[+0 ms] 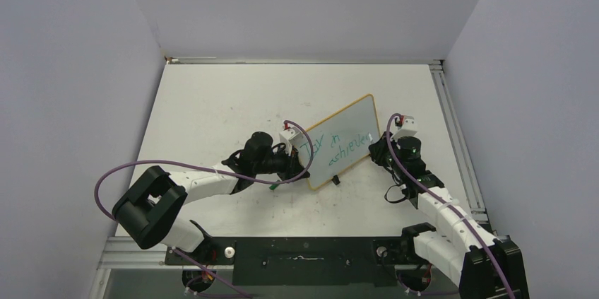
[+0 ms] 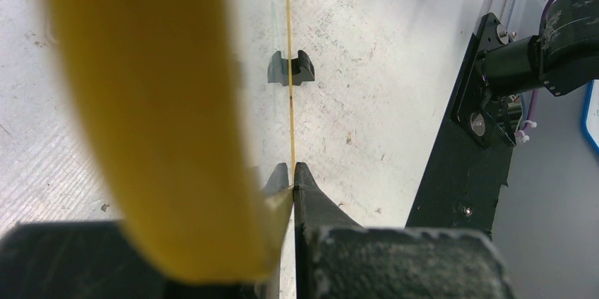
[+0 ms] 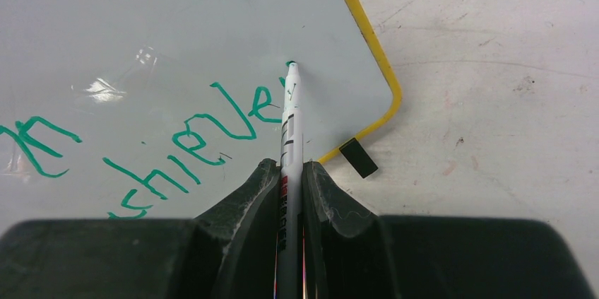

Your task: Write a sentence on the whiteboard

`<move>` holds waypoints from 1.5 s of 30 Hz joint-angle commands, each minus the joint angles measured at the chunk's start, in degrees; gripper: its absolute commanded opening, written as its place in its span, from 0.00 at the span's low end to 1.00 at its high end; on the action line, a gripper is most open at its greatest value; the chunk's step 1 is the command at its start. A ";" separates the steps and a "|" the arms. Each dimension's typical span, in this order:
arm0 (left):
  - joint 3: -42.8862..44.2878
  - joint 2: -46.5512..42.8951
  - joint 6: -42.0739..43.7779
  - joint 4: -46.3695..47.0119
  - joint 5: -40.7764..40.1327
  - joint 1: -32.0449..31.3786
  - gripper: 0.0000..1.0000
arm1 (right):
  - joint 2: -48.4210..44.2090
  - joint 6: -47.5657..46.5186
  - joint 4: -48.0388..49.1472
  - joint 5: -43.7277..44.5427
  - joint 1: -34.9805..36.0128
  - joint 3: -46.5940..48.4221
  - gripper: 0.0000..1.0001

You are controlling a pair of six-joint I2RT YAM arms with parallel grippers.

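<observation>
The whiteboard (image 1: 351, 122), white with a yellow rim, stands tilted on the table on small black feet (image 1: 336, 181). My left gripper (image 1: 302, 166) is shut on its left edge. The left wrist view shows the board edge-on, its blurred yellow rim (image 2: 162, 101) pinched between the fingers of the left gripper (image 2: 292, 172). My right gripper (image 1: 382, 148) is shut on a white marker (image 3: 289, 122), whose green tip touches the board (image 3: 141, 23) just past the last letter. The sentence (image 3: 205, 136) is in teal-green; it reads "Joy in" over "achieve" (image 1: 337, 146).
The white table (image 1: 212, 101) is scuffed. An aluminium rail (image 1: 452, 122) runs along its right side and a black base plate (image 1: 304, 253) along the near edge. Grey walls close in left, right and back. A black foot (image 3: 358, 157) sits at the board's corner.
</observation>
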 commanded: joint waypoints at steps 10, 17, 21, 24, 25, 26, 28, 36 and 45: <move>1.44 -1.42 -0.32 -1.09 2.54 -0.44 0.00 | 1.48 -0.36 3.72 2.73 -0.34 1.74 0.05; 1.55 -1.27 -0.23 -1.25 2.65 -0.39 0.00 | 1.80 0.78 2.57 2.20 -0.25 0.33 0.05; 1.63 -1.15 -0.21 -1.19 2.75 -0.43 0.00 | 1.21 1.73 2.29 1.43 -0.20 -1.18 0.05; 1.55 -1.17 -0.23 -1.17 2.72 -0.45 0.00 | 1.30 1.70 1.99 1.43 -0.17 -1.40 0.05; 1.55 -1.18 -0.23 -1.21 2.71 -0.45 0.00 | 1.56 1.76 1.99 1.36 -0.17 -1.35 0.05; 1.55 -1.23 -0.16 -1.24 2.73 -0.45 0.00 | 1.79 1.78 1.97 1.32 -0.16 -1.20 0.05; 1.48 -1.45 -0.25 -1.34 2.64 -0.38 0.00 | 1.97 1.81 2.00 1.35 -0.11 -1.10 0.05; 1.20 -1.52 -0.29 -1.31 2.51 -0.45 0.00 | 1.43 0.79 3.69 2.02 -0.18 0.91 0.05; 1.05 -1.61 -0.54 -1.11 2.64 -0.45 0.00 | 1.12 -0.08 3.85 3.04 -0.19 2.35 0.05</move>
